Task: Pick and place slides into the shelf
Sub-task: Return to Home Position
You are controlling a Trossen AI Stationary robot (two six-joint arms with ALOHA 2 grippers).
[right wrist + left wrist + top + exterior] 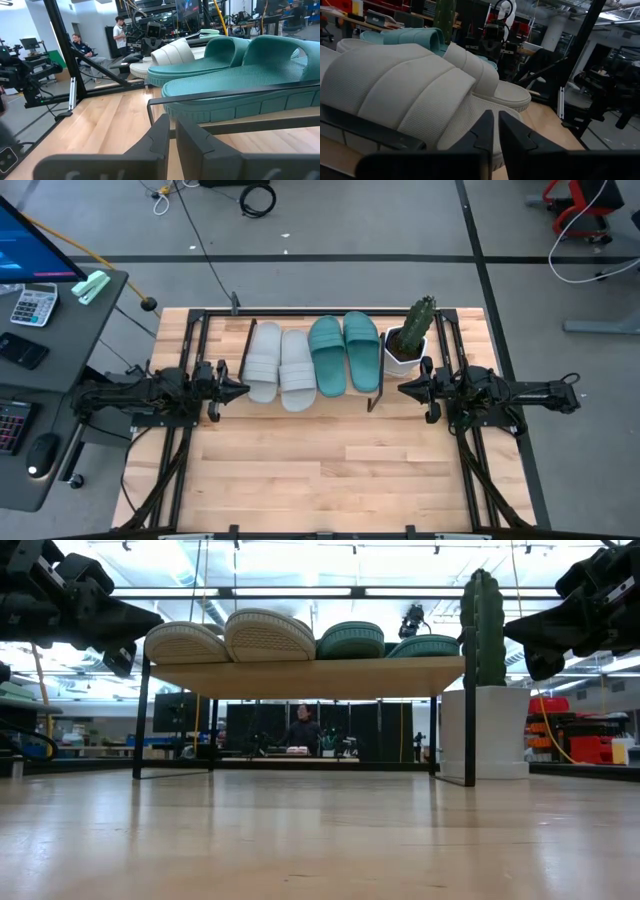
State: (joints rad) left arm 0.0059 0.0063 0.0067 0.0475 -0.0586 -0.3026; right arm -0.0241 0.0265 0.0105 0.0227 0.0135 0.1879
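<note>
Slides [300, 365] are sitting four abreast on the shelf [320, 676] along the table's [320, 475] far edge. The grey pair [280, 368] is lying toward the left edge and the teal pair [345, 352] toward the right, next to a potted cactus [408, 340]. I am hanging my left gripper [240, 388] just off the shelf's left end, near the outermost grey slide but apart from it. My right gripper [405, 388] is hanging off the shelf's right end, just in front of the cactus pot. Both pairs of fingers [482, 132] are closed to a thin slit, gripping nothing and touching nothing.

With all four slides on the plank, the job is looking done bar the retreat. A clean one, I am judging, is going to mean drawing each arm straight out toward its own edge of the table before folding. That is keeping the left fingers off the grey strap, and the right ones off the pot and the shelf's black legs.
</note>
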